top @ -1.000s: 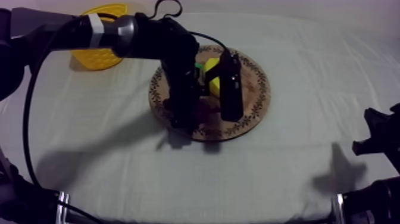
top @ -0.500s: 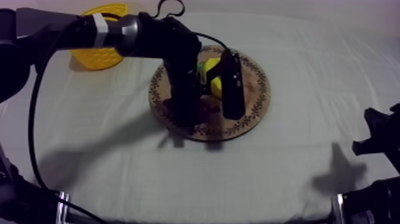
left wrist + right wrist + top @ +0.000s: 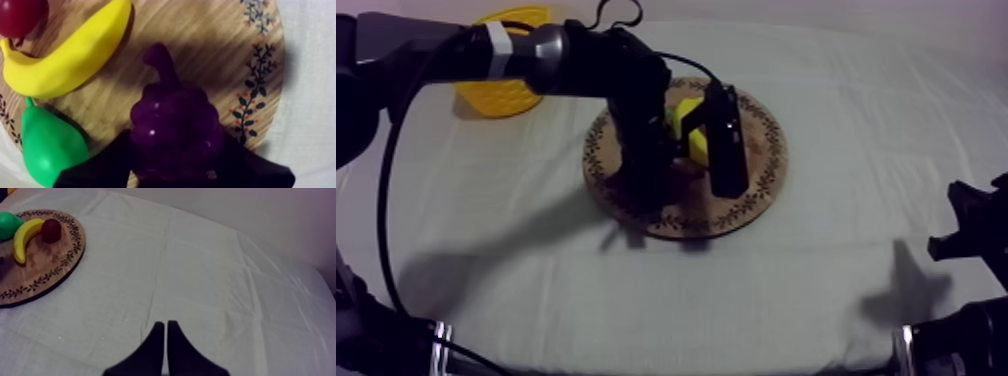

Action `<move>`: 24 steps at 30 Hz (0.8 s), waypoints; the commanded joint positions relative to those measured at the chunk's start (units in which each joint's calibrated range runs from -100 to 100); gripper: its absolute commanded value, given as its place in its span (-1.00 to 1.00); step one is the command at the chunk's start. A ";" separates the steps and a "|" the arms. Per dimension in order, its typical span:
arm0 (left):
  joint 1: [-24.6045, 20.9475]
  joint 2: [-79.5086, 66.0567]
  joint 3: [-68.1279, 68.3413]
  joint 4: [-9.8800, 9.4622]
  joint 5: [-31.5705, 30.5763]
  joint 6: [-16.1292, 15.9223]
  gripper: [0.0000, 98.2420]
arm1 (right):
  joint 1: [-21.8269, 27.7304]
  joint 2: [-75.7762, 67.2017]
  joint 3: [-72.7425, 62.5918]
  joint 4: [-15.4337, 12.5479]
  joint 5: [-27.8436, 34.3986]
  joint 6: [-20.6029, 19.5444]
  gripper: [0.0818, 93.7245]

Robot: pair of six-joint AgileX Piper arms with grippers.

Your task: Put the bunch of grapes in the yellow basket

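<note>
Bunch of grapes point(image 3: 172, 125): on the near edge of the wooden board point(image 3: 210, 45).
Left hand point(image 3: 176, 145): clasping its sides.
Right hand point(image 3: 166, 324): closed, empty.
Handling: probably light, rigid and smooth; grip across the widest part.

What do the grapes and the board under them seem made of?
The bunch of grapes: probably moulded plastic or rubber, smooth, slightly glossy; highlights on rounded purple lobes. The wooden board: looks like wood, matte; grain streaks, printed leaf pattern along rim.

No text, label, brand, number or sign can be read anywhere.
</note>
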 commanded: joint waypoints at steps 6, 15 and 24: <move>1.08 -6.37 6.13 0.16 -2.92 1.82 -0.24 | 0.01 0.02 -0.01 -0.01 0.02 0.01 -0.99; 5.72 -20.10 15.27 -0.07 -3.31 5.35 -0.23 | 0.01 0.02 -0.01 -0.01 0.02 0.01 -0.99; 10.09 -35.28 22.71 0.15 -1.70 9.28 -0.20 | 0.01 0.02 -0.01 -0.01 0.02 0.01 -0.99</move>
